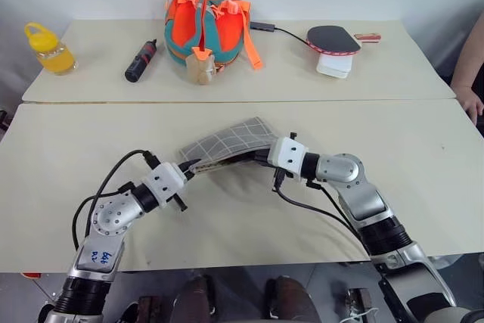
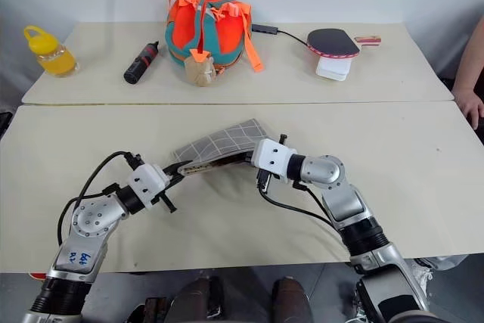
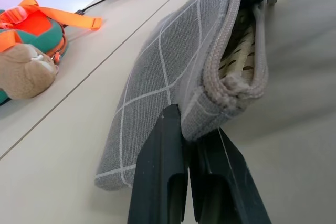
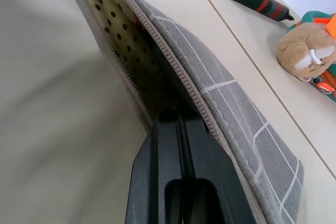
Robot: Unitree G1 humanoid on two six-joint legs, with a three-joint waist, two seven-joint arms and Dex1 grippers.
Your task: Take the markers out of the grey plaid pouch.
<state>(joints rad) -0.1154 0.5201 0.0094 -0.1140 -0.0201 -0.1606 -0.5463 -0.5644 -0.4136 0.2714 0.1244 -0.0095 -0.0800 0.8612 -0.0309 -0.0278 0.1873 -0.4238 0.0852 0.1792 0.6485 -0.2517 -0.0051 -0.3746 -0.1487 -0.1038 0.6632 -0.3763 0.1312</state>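
Observation:
The grey plaid pouch (image 1: 231,140) is held up off the near table, zip mouth open and dotted tan lining (image 4: 113,40) showing. My left gripper (image 1: 187,169) is shut on the pouch's left end; in the left wrist view its fingers (image 3: 163,150) pinch the fabric corner (image 3: 210,108). My right gripper (image 1: 259,156) reaches in from the right, and its shut fingers (image 4: 168,140) sit in the pouch's mouth between the zip edges. I cannot see what, if anything, lies between their tips. The markers are hidden.
On the far table stand an orange-and-teal bag (image 1: 208,24) with a tan plush (image 1: 201,66), a black-and-red cylinder (image 1: 141,60), a yellow bottle (image 1: 49,49), and a paddle (image 1: 333,39) on a white box. A person's hand (image 1: 470,100) rests at the right edge.

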